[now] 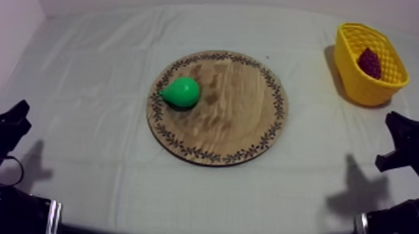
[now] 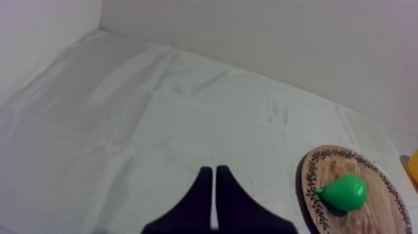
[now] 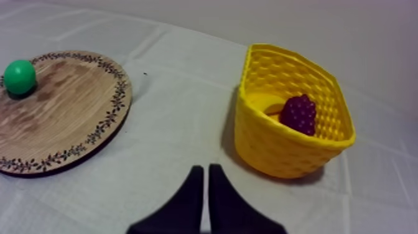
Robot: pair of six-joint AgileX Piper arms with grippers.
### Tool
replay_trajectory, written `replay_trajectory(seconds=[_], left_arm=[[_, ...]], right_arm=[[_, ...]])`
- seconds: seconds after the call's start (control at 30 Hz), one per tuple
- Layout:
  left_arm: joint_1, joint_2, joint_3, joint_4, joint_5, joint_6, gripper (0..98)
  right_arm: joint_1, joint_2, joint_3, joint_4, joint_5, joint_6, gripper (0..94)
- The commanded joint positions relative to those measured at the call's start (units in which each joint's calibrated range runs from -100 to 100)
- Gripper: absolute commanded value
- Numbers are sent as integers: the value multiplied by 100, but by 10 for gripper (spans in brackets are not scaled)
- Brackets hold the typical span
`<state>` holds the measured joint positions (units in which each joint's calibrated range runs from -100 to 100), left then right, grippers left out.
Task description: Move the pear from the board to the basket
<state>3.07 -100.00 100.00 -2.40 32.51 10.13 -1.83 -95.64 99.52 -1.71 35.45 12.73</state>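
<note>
Left hand [image 2: 214,170], closed empty, lies nearer the pear [image 1: 182,92], whose stem points leftward; right hand [image 3: 206,168] also closed

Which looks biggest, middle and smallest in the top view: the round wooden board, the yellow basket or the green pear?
Largest: round wooden board with its patterned rim.
Middle: yellow basket, though it sits farther from the camera.
Smallest: green toy pear, lying on the board.
</note>
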Motion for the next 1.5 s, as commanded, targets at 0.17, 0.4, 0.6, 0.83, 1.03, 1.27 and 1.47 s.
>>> replay_trajectory(seconds=[0.17,0.4,0.6,0.83,1.03,1.27,1.47], left_arm=[[1,0,0,-2,-1,1,1],[1,0,0,-2,-1,1,1],[1,0,0,-2,-1,1,1],[1,0,0,-2,-1,1,1],[1,0,0,-2,-1,1,1],[1,0,0,-2,-1,1,1],[1,0,0,-2,-1,1,1]], right_arm=[[-1,-3,3,2,-5,-49,5],[8,-3,3,2,-5,-13,5],[-37,44,-68,-70,-93,257,4],[-223,912,-1137,50,15,293,4],[-487,2280,-2834,-58,588,562,4],[-863,4157,-4894,-314,1150,1059,4],[-1293,5642,-6424,-280,1662,1124,4]])
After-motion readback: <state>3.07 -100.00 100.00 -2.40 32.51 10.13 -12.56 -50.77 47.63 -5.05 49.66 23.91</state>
